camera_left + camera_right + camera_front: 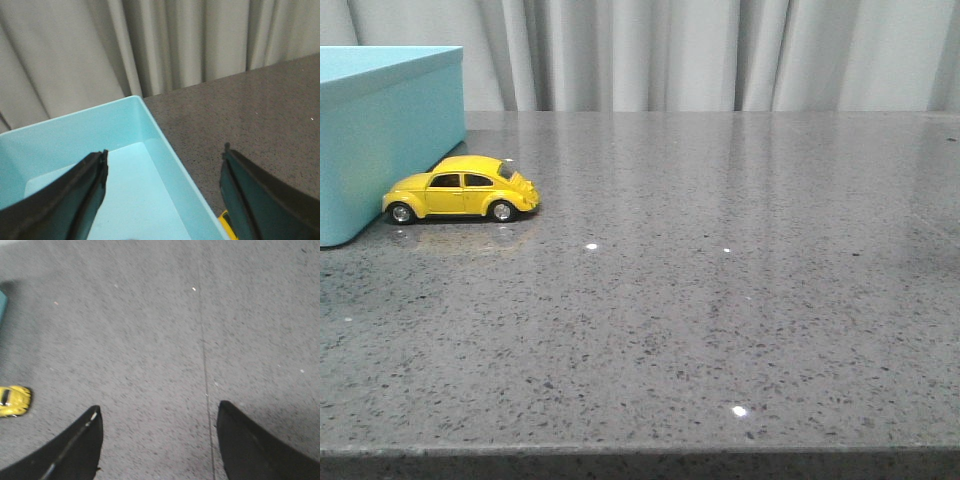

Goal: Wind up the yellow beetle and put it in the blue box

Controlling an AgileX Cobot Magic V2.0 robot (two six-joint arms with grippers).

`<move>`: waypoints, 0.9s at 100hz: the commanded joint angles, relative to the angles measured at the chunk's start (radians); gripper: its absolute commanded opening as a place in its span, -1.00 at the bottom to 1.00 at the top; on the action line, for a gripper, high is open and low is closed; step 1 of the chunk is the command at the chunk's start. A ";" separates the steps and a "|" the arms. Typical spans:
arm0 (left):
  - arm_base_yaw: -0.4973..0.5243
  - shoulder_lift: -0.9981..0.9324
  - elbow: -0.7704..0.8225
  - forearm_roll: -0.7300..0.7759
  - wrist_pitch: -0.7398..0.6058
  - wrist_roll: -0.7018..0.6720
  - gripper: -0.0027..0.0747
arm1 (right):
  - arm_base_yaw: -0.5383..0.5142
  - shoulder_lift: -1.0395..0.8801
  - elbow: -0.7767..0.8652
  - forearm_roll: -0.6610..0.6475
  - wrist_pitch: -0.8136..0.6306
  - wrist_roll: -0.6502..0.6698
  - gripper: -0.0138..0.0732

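The yellow beetle (461,189) is seen on the grey speckled table (720,300), at the far left of the front view, standing on all four wheels with its side turned toward the camera. It is parked just beside the right-hand wall of the blue box (380,140), near that box's near corner; whether the car actually touches the wall cannot be told. The box is cut off by the left edge of the front view, so only part of it is shown there. A pale pleated curtain (720,55) is hung behind the far edge of the table.

In the left wrist view the left gripper (165,195) is held with its dark fingers (75,200) spread wide, and nothing is gripped between them. The open interior of the blue box (150,135) is seen below it (no contents are visible inside), and a small yellow sliver of the beetle (227,224) is caught just outside the box wall.

In the right wrist view the right gripper (157,445) is likewise held wide apart over bare table, with nothing held. The beetle (14,401) is seen well off to one side of it, partly cut by the frame edge.
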 commanded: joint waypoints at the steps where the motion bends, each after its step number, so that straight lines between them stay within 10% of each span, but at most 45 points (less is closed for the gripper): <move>1: -0.061 0.065 -0.087 0.081 -0.036 0.003 0.35 | 0.001 -0.032 -0.025 0.014 -0.106 -0.013 0.44; 40: -0.232 0.388 -0.402 0.143 0.234 0.262 0.35 | 0.001 -0.041 -0.025 0.018 -0.103 -0.013 0.44; 90: -0.228 0.704 -0.746 -0.287 0.704 0.956 0.35 | 0.001 -0.053 -0.025 0.019 -0.062 -0.014 0.44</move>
